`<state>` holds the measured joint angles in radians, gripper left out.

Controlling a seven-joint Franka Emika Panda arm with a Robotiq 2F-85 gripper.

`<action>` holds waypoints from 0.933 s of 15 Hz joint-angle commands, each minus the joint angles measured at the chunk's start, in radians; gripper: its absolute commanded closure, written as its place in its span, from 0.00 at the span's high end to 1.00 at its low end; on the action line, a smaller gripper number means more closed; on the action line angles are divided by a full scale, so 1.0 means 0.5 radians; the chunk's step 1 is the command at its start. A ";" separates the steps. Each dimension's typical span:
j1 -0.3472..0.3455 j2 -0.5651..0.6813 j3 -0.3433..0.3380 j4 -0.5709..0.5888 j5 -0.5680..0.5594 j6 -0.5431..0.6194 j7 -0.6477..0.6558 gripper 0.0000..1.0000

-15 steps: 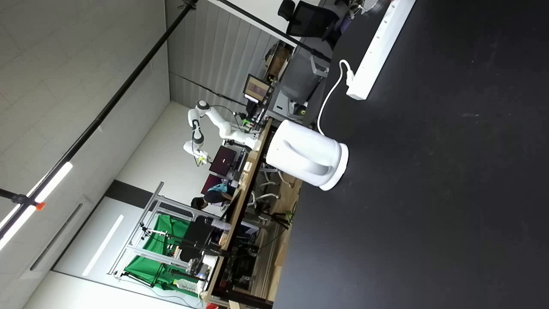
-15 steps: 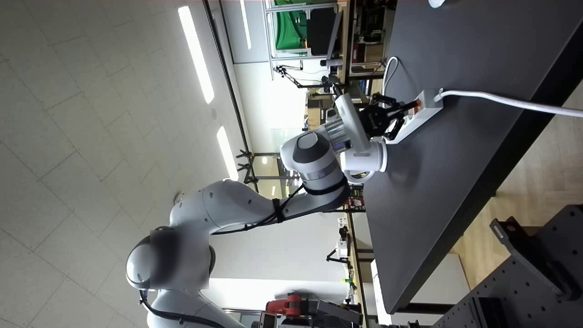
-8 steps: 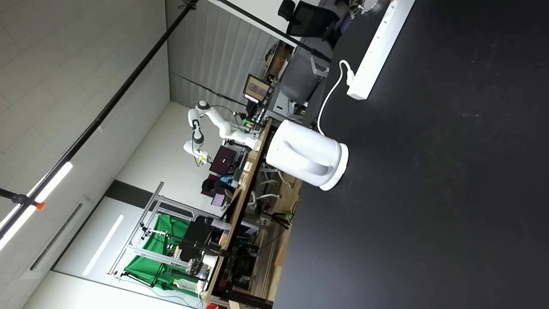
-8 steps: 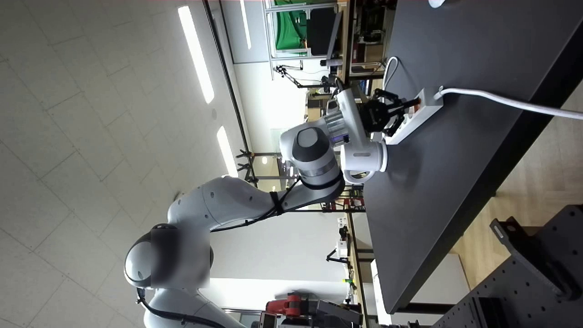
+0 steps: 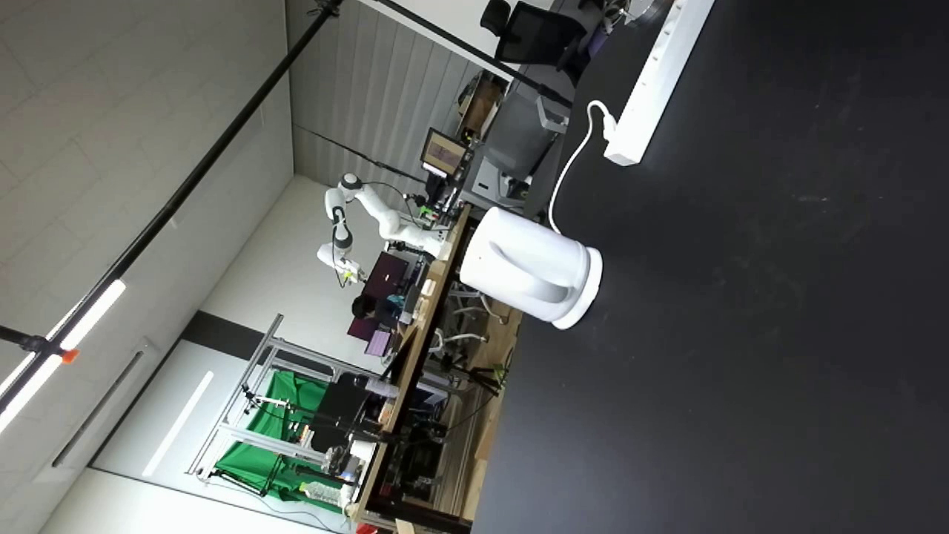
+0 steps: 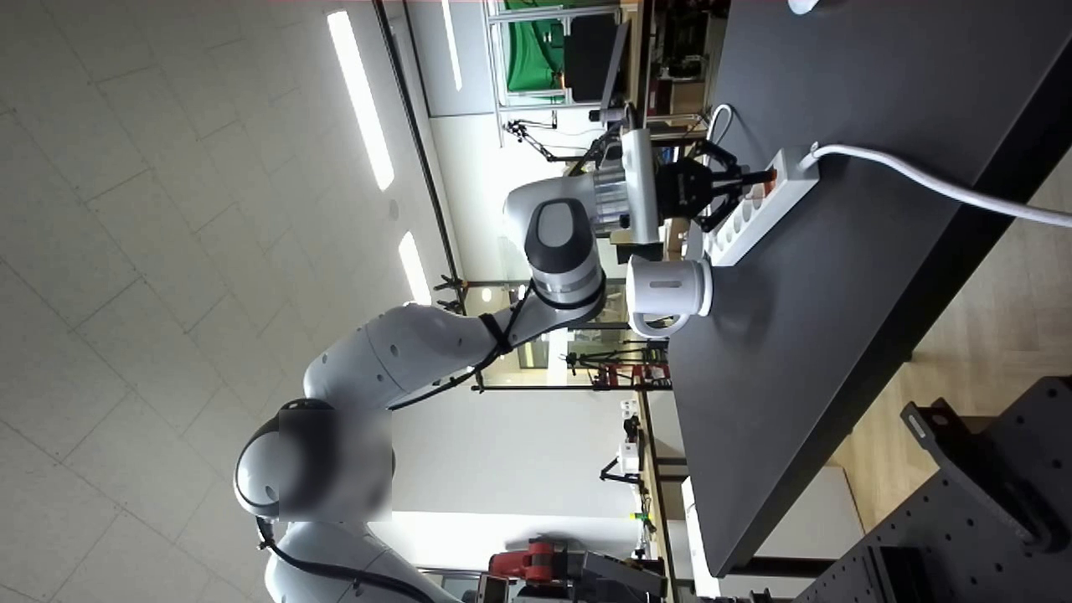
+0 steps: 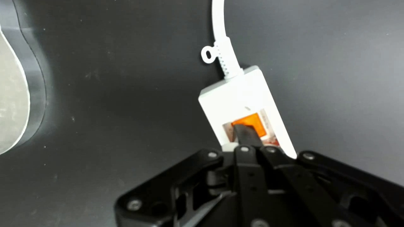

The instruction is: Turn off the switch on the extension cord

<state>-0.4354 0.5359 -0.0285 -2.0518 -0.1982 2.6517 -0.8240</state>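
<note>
The extension cord, a long white power strip, lies on the dark table in both exterior views point(image 5: 660, 81) point(image 6: 764, 216); its switch end fills the middle of the wrist view point(image 7: 236, 101). Its orange switch shows in an exterior view point(image 6: 771, 182) and in the wrist view point(image 7: 259, 122). My gripper, seen in an exterior view point(image 6: 769, 177) and the wrist view point(image 7: 247, 132), is shut with nothing visible between its fingers. The fingertips are at the orange switch and cover part of it. Whether they press it down cannot be told.
A white jug-like appliance point(image 5: 526, 267) stands near the strip's far end, also in an exterior view point(image 6: 666, 289). A thin white cable point(image 5: 571, 165) joins them. A thicker white cable point(image 6: 930, 180) crosses the table edge. A shiny grey object point(image 7: 14, 94) lies at left.
My wrist has swung to a more upright pose over the strip, the fingertips staying at the switch. The strip has shifted slightly along the table. The jug has not moved.
</note>
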 commanded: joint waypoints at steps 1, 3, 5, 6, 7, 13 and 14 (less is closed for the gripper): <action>-0.049 0.155 0.027 0.226 0.211 -0.230 -0.117 0.00; -0.052 0.201 0.024 0.288 0.320 -0.314 -0.147 0.00; -0.038 0.242 0.011 0.325 0.398 -0.367 -0.139 0.00; -0.034 0.257 0.004 0.339 0.421 -0.384 -0.130 0.00; -0.029 0.271 -0.003 0.348 0.437 -0.389 -0.124 0.00; -0.016 0.335 -0.029 0.399 0.490 -0.417 -0.094 0.00; -0.001 0.328 -0.043 0.388 0.477 -0.391 -0.074 0.00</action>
<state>-0.4492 0.5992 -0.0374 -1.8988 0.0254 2.4254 -0.8854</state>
